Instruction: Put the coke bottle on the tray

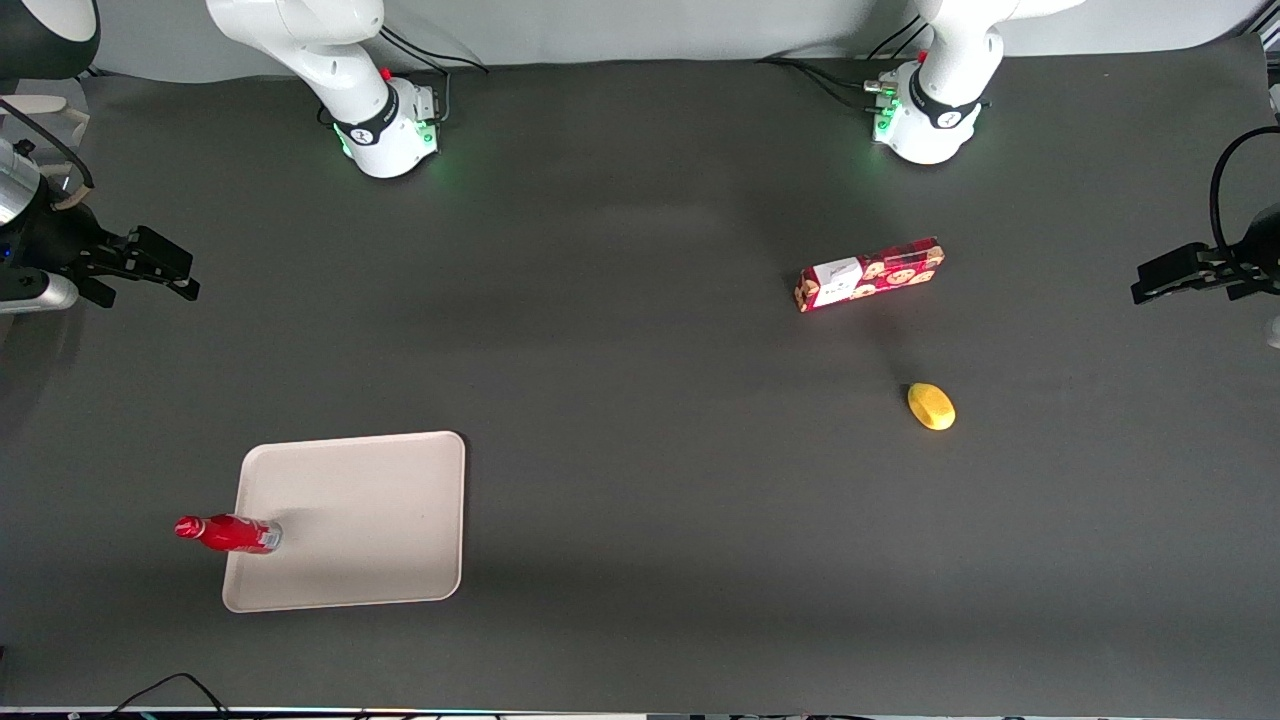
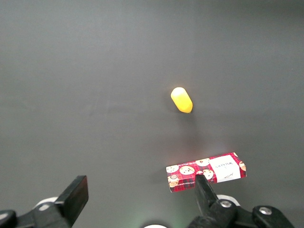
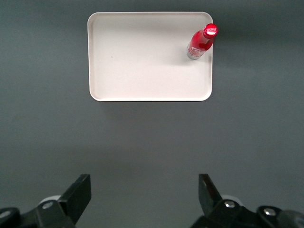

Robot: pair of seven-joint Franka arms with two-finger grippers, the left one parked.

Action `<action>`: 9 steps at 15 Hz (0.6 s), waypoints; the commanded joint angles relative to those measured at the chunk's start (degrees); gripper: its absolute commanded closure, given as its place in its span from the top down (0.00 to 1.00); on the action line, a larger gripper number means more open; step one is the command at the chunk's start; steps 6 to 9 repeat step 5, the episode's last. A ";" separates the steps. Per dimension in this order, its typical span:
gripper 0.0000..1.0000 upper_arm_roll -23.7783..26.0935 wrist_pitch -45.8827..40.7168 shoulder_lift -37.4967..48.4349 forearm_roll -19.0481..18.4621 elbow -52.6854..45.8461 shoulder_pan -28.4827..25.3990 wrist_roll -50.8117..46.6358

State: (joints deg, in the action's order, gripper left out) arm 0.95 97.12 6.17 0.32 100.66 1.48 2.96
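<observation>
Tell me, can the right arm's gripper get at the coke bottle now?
Probably yes. The coke bottle stands upright on the tray near its rim, nothing beside it. The gripper is open, off the tray and farther from the front camera.

White glossy arm [image 1: 300, 40], black band near its base, green base lights, black cables trailing. Pincer [image 1: 150, 262] black, angular, open-fingered, at the working arm's end of the table [image 1: 640, 500].

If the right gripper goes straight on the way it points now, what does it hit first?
Probably bare table. The gripper, jaws open, points down at empty mat; the tray and the coke bottle standing on it lie off that line.
</observation>
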 commanded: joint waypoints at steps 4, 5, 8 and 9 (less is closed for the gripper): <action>1.00 -1.03 0.26 0.51 1.97 0.68 -0.69 -1.11; 1.00 -1.03 0.26 0.51 2.05 0.42 -0.69 -1.20; 1.00 -1.03 0.26 0.51 2.05 0.42 -0.69 -1.20; 1.00 -1.03 0.26 0.51 2.05 0.42 -0.69 -1.20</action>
